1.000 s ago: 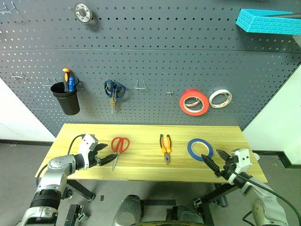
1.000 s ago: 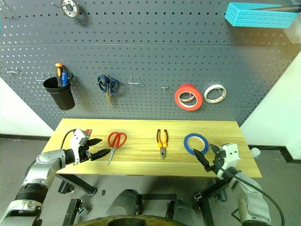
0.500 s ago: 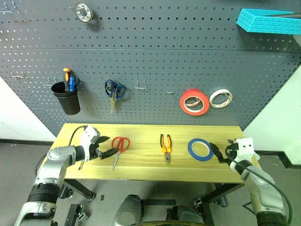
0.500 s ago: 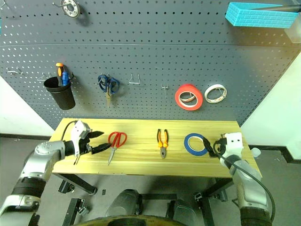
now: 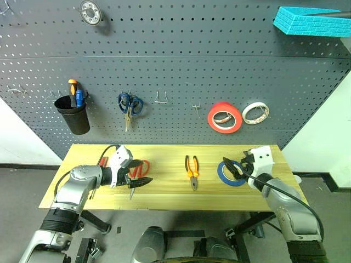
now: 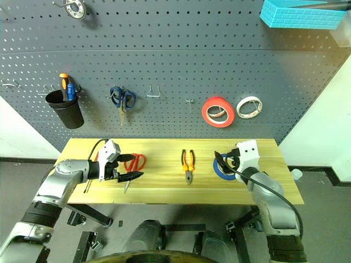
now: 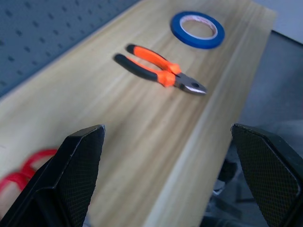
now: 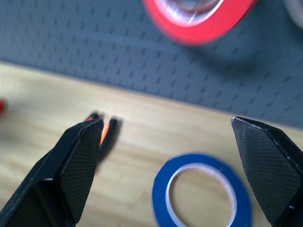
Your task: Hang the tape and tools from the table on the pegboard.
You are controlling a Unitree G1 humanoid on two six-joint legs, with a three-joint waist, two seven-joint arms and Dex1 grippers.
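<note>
Now both hands wide open, holding nothing. Left hand (image 5: 141, 178) just over the red-handled scissors (image 5: 138, 169) on the tabletop (image 5: 164, 192); right hand (image 5: 233, 167) over the blue tape (image 7: 197, 29), touching or not, cannot tell. Pliers (image 5: 192, 170) flat between them, apart from both. Behind, dark pegboard (image 5: 175, 71) with blue-handled scissors (image 5: 129, 105), red-orange roll (image 5: 225, 118), white roll (image 5: 256, 113). Black cup (image 5: 75, 114) on the pegboard, with orange and blue handles (image 5: 75, 91) inside.

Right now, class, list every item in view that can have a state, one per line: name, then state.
blue tape: flat on the table, unhung
pliers: flat on the table, closed
red-handled scissors: lying on the table
left gripper: open, empty
right gripper: open, empty
blue-handled scissors: hanging on the pegboard
</note>
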